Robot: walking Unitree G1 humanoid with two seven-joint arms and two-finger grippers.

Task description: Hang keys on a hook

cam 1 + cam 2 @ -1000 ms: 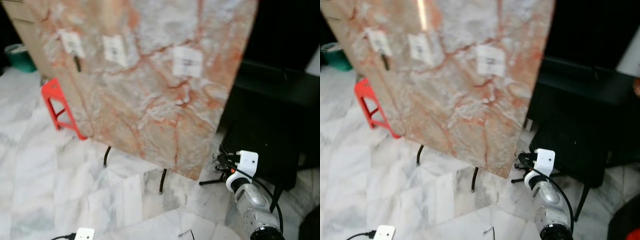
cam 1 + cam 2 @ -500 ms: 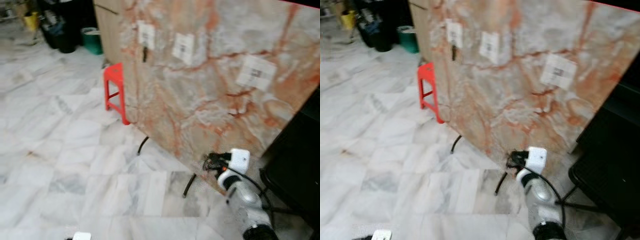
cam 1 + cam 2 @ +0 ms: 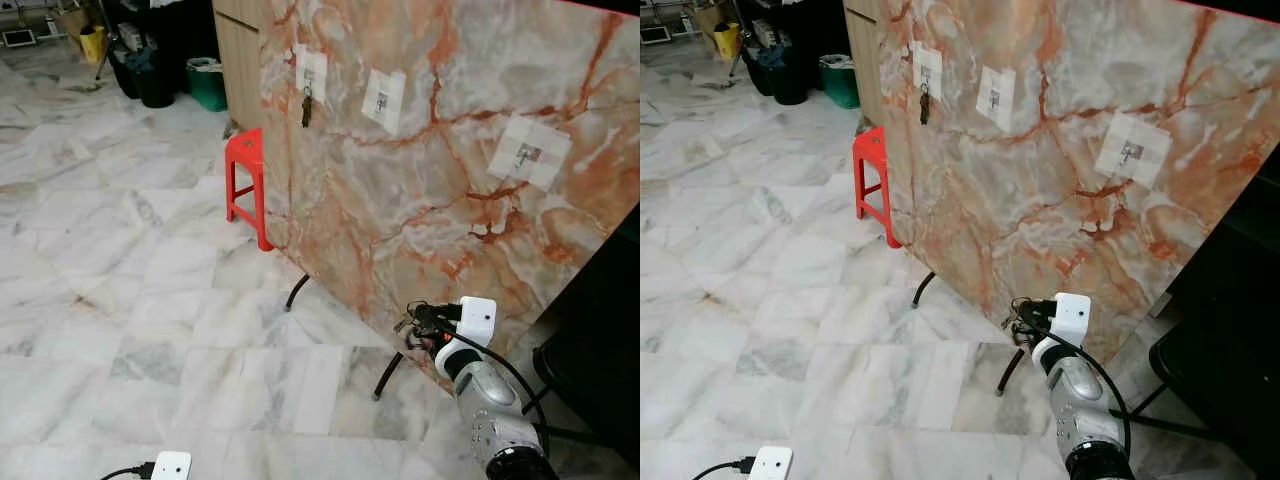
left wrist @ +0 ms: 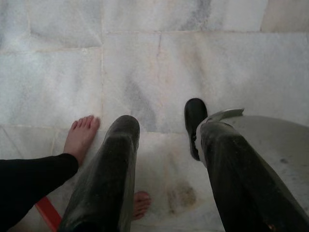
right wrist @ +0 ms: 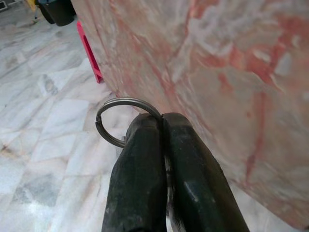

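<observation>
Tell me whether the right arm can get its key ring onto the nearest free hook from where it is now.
Probably not yet. The right end effector holds the key ring low beside the marble panel, well below the nearest free hook. Nothing blocks the way; the arm must rise.

A pale marble floor (image 3: 120, 260) is seen beneath a slanted orange-veined stone panel (image 3: 440, 170); a red stool (image 3: 247, 185) stands beside it.

- keys (image 3: 412, 324) — a small dark bunch low beside the marble panel, its thin metal ring (image 5: 116, 121) pinched between the right gripper's (image 5: 161, 121) closed fingers.
- hooks — three white squares, each with a small hook: left (image 3: 310, 72) already carries dark keys (image 3: 306, 106), middle (image 3: 383, 100) and right (image 3: 527, 153) bare.
</observation>
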